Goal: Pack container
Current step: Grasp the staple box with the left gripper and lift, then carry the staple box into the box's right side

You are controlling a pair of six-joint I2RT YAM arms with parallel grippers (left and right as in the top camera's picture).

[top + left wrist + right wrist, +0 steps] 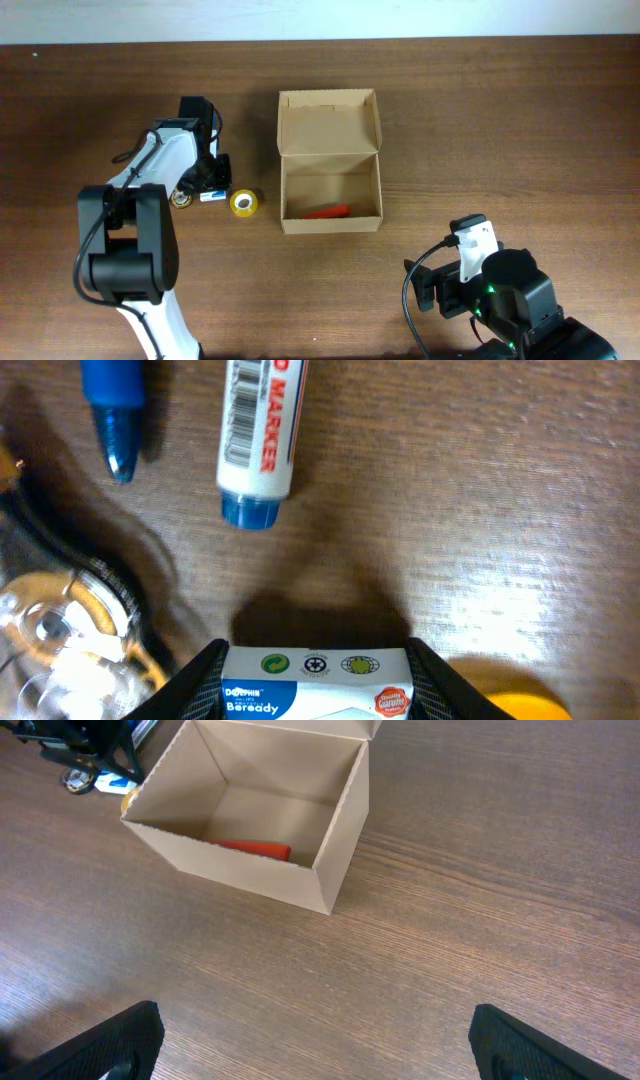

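Your left hand (317,678) pinches a small white-and-blue pack (315,700) on the tabletop (480,510), left of centre in the overhead view. The container (330,226) sits open at centre, its flap lid folded back toward the top of the frame and a red item (327,211) inside. A yellow tape roll (244,202) lies between pack and container. Your right hand (315,1045), at lower right, is spread wide.

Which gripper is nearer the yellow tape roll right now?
Left. The left gripper is right beside the roll, on its left in the overhead view. The right gripper is far off, on the other side of the box.
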